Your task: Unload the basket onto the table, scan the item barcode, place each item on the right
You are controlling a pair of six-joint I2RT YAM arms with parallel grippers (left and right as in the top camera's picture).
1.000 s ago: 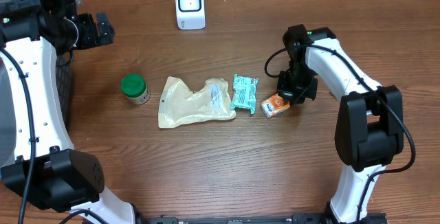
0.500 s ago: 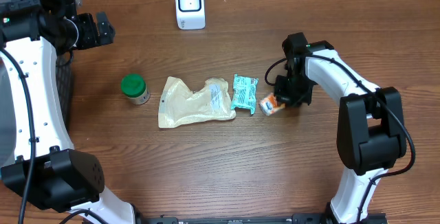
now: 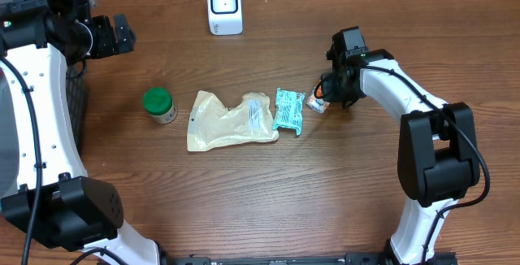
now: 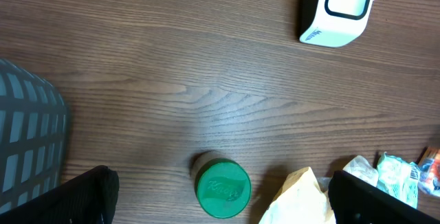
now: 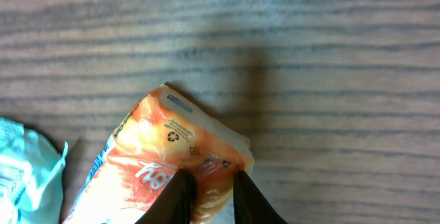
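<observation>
Orange packet [image 5: 158, 148] shifted up-table, right claw [image 5: 211, 189] clamped on it, recycling symbol printed, left claw [image 3: 114, 36] spread apart

Setting: robot manipulation lab, bench laid out as a mock shop checkout.

Evidence:
- The white-and-black left arm [image 3: 32, 94] and right arm [image 3: 406, 94] rise from bases at 7 and 5 o'clock of a wood-grain desk [image 3: 244, 200].
- A white barcode scanner [image 3: 224, 6] stands at 12 o'clock.
- Retail goods lie mid-desk: green-lidded jar [image 3: 158, 102], tan pouch [image 3: 231, 121], teal packet [image 3: 288, 109], orange packet [image 3: 318, 100].
- A grey mesh basket [image 4: 27, 148] sits at 9 o'clock.
</observation>
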